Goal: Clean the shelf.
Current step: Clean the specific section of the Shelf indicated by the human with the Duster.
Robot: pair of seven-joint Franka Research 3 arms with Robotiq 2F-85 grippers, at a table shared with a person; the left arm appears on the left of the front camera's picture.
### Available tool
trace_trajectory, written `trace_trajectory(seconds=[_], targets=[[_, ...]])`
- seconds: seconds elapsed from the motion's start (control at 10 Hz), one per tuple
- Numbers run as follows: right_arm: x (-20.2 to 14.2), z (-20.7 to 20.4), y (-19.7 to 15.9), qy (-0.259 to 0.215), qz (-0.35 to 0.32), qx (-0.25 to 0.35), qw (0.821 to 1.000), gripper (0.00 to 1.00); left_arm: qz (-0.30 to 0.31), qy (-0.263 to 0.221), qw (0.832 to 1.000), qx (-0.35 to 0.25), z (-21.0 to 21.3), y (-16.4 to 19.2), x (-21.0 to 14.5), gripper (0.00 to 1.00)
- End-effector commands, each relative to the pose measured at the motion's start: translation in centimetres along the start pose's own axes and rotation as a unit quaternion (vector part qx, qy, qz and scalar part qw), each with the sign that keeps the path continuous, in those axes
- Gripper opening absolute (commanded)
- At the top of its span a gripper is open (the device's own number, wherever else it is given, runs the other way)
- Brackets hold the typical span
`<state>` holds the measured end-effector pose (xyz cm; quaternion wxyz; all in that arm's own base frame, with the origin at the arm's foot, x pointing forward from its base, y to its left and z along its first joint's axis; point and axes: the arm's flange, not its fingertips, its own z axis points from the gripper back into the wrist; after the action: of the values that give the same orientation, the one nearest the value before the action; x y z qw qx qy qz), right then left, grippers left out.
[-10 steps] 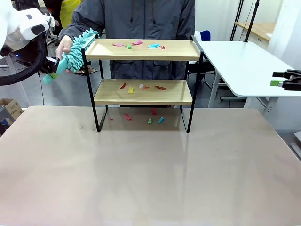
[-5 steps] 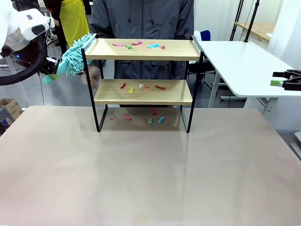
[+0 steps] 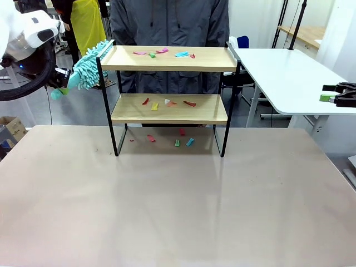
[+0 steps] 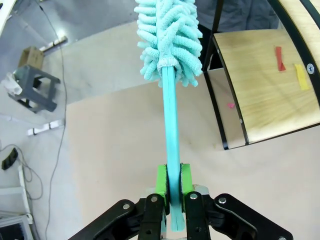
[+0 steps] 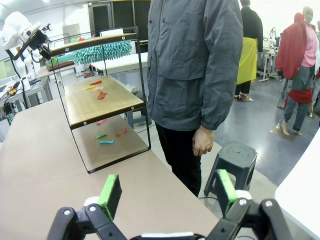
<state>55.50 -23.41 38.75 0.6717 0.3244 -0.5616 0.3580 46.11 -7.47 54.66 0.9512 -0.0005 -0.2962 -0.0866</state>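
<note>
My left gripper is clamped on the handle of the teal duster, whose long axis points at the left end of the shelf standing at the far side of the table, while my right gripper, wide open and empty, is well apart.

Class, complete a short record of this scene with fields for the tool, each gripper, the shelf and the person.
Tool: teal fluffy duster, head by the shelf's top left corner
Left gripper: shut on the duster's handle
Right gripper: open, holding nothing
Shelf: coloured scraps on both boards, more on the table beneath
Person: standing behind the shelf
</note>
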Motion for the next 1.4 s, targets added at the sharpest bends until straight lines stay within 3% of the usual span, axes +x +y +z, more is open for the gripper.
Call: trace_trajectory(seconds=[0.0, 0.3, 0.7, 1.0, 1.2, 1.3], targets=[[0.2, -0.1, 0.0, 0.001, 0.002, -0.001, 1.0, 1.0, -0.027, 0.008, 1.0, 0.003, 1.6, 2.1, 0.1, 0.13], [0.2, -0.1, 0.0, 0.001, 0.002, -0.001, 1.0, 1.0, -0.12, 0.043, 0.991, 0.038, 6.3, 7.0, -1.1, 0.13], [0.2, -0.1, 0.0, 0.001, 0.002, -0.001, 1.0, 1.0, -0.334, 0.115, 0.934, 0.048, 11.8, 10.8, -4.2, 0.13], [0.2, -0.1, 0.0, 0.001, 0.002, -0.001, 1.0, 1.0, -0.492, 0.174, 0.853, 0.024, 15.1, 11.6, -7.0, 0.13], [0.2, -0.1, 0.0, 0.001, 0.002, -0.001, 1.0, 1.0, -0.608, 0.187, 0.772, -0.002, 17.2, 11.3, -8.7, 0.13], [0.2, -0.1, 0.0, 0.001, 0.002, -0.001, 1.0, 1.0, -0.637, 0.192, 0.746, -0.022, 18.0, 11.1, -9.0, 0.13]])
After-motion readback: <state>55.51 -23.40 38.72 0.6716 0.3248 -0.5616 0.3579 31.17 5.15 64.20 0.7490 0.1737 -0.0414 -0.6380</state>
